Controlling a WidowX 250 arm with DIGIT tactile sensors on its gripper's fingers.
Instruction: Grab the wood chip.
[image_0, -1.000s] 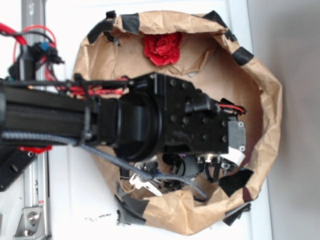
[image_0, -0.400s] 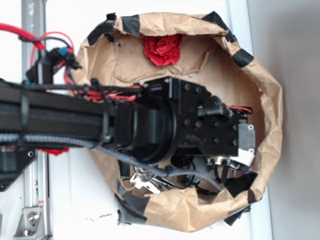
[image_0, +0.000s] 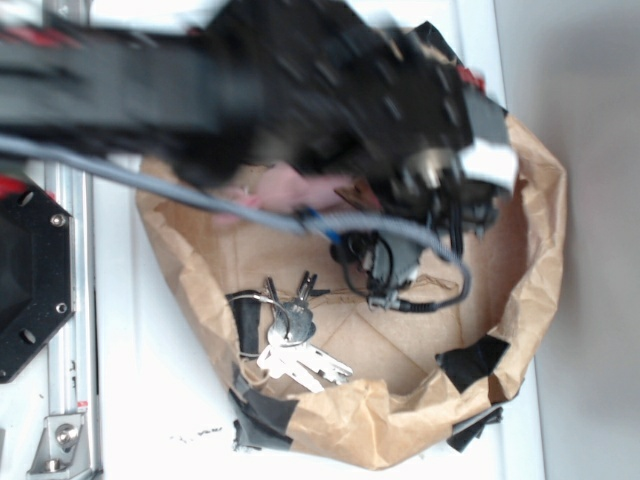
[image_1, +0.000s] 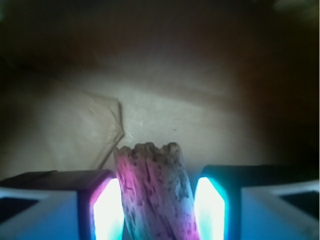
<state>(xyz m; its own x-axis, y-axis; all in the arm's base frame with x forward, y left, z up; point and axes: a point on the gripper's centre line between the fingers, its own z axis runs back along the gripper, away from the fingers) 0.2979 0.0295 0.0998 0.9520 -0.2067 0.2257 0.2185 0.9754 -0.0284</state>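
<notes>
Gripper clasps wood chip, its lower end cut off; arm blurred

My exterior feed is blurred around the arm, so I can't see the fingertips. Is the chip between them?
Observer: Yes. On the wrist view the chip stands upright between the fingers of the gripper.
Operator: Gripped on both sides?
Observer: As far as I can tell, both lit pads sit tight against its sides.
Operator: Anything else caught in there?
Observer: No. Beyond the chip's tip there is only brown paper.
</notes>
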